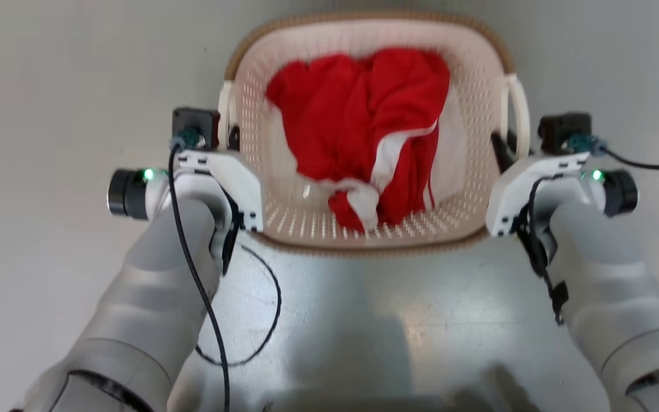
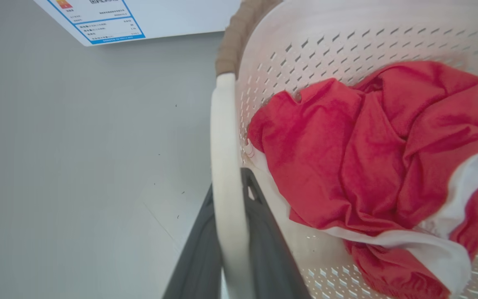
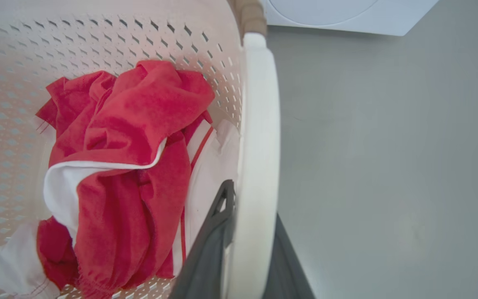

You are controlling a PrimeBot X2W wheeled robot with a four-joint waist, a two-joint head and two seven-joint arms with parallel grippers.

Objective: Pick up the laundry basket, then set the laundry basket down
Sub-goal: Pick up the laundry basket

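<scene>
Head view, plain grey floor (image 1: 49, 86), laundry basket (image 1: 475, 103)

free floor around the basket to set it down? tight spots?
Bare floor flanks the laundry basket on both sides. Tight: left gripper and right gripper shut on its handles; red garment inside; washing machine past the far rim.

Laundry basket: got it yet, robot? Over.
Left gripper shut on left handle. Right gripper shut on right handle. Laundry basket holds red clothes. Washing machine ahead.
</scene>
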